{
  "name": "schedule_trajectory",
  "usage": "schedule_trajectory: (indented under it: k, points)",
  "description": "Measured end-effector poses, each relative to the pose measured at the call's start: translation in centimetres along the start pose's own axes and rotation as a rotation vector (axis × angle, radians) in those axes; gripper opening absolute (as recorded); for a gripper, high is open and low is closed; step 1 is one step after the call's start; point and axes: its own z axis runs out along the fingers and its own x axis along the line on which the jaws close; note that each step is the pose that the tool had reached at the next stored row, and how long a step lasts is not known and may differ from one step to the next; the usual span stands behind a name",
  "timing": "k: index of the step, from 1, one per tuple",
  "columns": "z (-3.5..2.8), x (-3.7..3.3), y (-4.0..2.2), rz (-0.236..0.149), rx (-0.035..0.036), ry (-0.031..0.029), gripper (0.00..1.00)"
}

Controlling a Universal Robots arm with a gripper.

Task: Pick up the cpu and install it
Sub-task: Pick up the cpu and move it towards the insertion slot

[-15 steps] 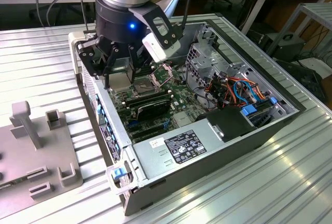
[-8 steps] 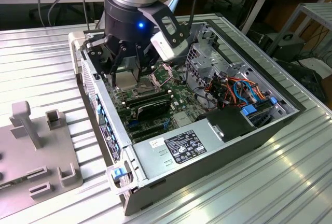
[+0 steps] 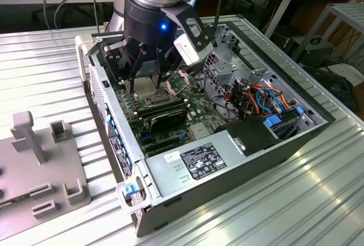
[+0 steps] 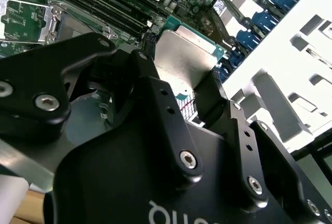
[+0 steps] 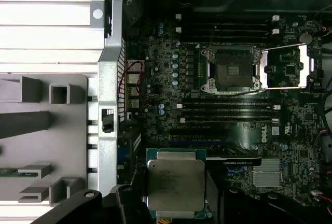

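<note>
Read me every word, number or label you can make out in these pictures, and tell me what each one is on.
No text can be quoted with confidence.
White label on the power supply, exterior view: print too small.
Top of the cpu, held in the gripper: faint marking, unreadable.
Gripper body, second wrist view: white lettering cut off by the picture's edge.
Motherboard: markings too small.

The exterior view looks obliquely down from mid-distance onto the open computer case [image 3: 256,166], the first wrist view faces straight down on the motherboard [image 5: 171,79], and the second wrist view peers closely along the gripper [image 4: 181,86], both wrist views sharing the cpu [image 5: 175,185] and socket [image 5: 232,70].
</note>
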Motion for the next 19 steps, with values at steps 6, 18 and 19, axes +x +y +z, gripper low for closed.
schedule_trajectory:
  k: [6,18,19]
  points:
    - [0.0,-0.98,0.0,0.0,0.0,0.0,0.55]
    - [0.0,-3.14,0.0,0.0,0.0,0.0,0.55]
    - [0.0,-3.27,0.0,0.0,0.0,0.0,0.55]
